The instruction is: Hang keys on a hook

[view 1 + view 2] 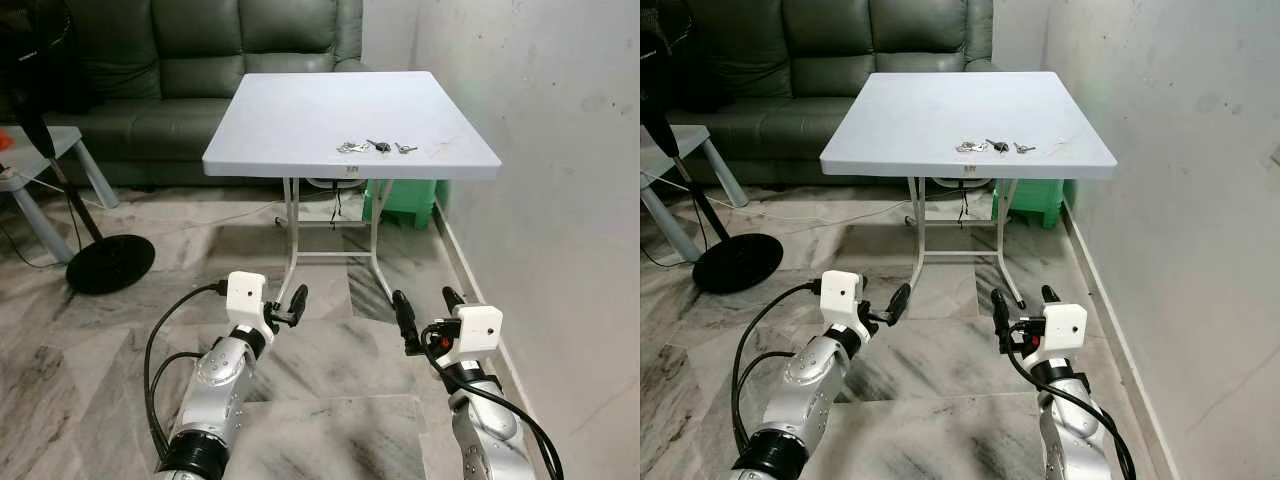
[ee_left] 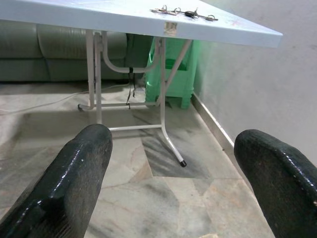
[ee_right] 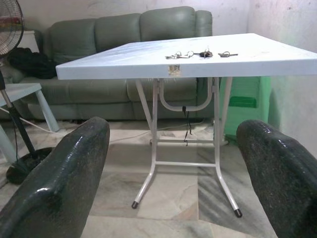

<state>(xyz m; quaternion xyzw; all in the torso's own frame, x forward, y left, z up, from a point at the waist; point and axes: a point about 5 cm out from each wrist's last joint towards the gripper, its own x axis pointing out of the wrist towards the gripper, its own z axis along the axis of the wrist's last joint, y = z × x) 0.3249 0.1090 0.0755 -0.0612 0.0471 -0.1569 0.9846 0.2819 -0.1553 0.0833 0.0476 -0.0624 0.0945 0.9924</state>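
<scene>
At the far left of the head view stands a fan (image 1: 108,262) with a round black base on the marble floor (image 1: 330,360), beside a small grey side table (image 1: 45,150). A dark green sofa (image 1: 200,60) runs across the upper left.

In the lower left, the left gripper (image 1: 285,308) is held at about table-top height, well short of the table; in its wrist view the two black fingers (image 2: 69,183) stand wide apart with nothing between them.

The white folding table (image 1: 300,110) fills the upper middle. The keys (image 1: 376,147) lie in a small loose row on its top, near the front edge and a little right of centre, untouched. A green stool (image 1: 405,200) sits underneath, against the wall.

In the lower right, the right gripper (image 1: 428,308) is likewise at about table-top height and well apart from the table, its fingers (image 3: 74,173) spread wide and empty.

The white wall (image 1: 560,200) takes up the right side. No hook can be made out on it.

By the look of things the task has barely begun: the keys are not yet picked up, so the approach, the grasp, finding the hook and the hanging are all left to do.
</scene>
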